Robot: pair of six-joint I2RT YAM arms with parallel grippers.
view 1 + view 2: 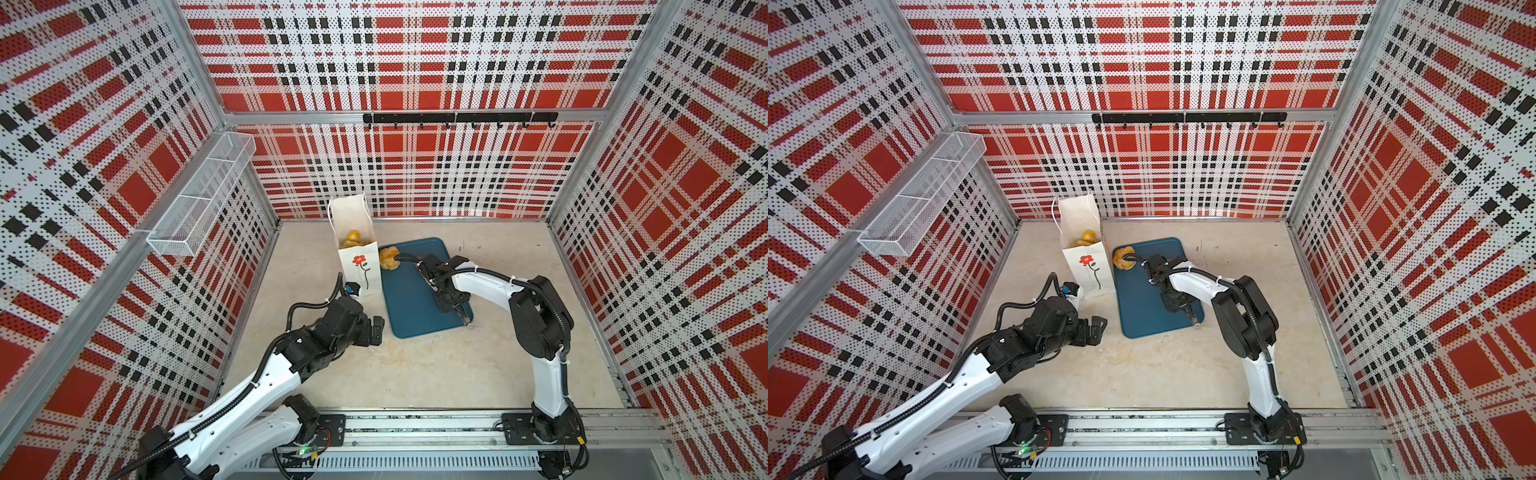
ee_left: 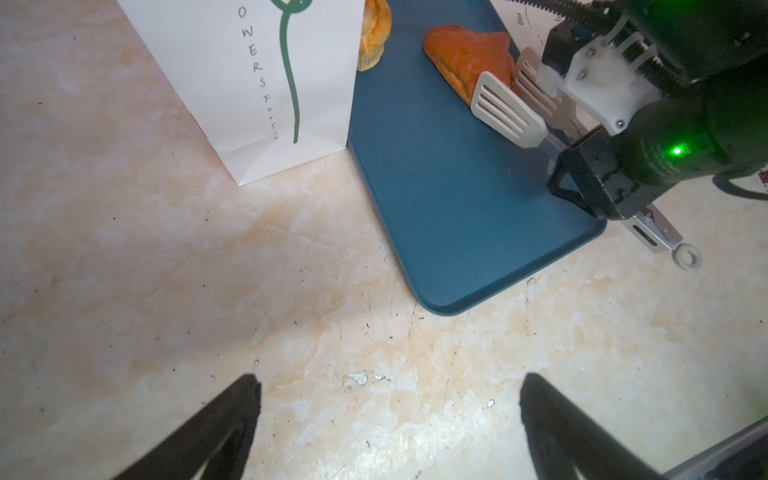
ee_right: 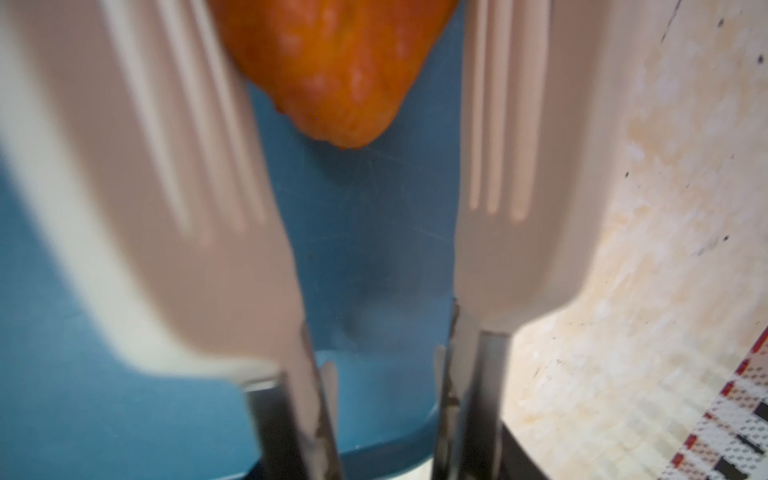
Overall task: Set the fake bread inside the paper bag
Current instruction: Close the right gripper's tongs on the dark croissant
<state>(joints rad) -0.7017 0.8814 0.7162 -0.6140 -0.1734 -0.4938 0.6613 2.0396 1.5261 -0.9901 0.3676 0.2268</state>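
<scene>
white paper bag (image 2: 216,62), printed "OWERS"

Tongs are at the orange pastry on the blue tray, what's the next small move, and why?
Probably squeeze the tongs shut on the orange-brown pastry: its end sits between the two slotted blades, and it lies on the blue tray, not lifted. The paper bag stands open beside the tray.

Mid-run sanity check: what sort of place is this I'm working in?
Most likely a staged robot test cell, not a real bakery: plaid-printed perforated wall panels, the left arm and right arm bolted to a base rail, and fake bread on a blue tray beside the paper bag.
</scene>
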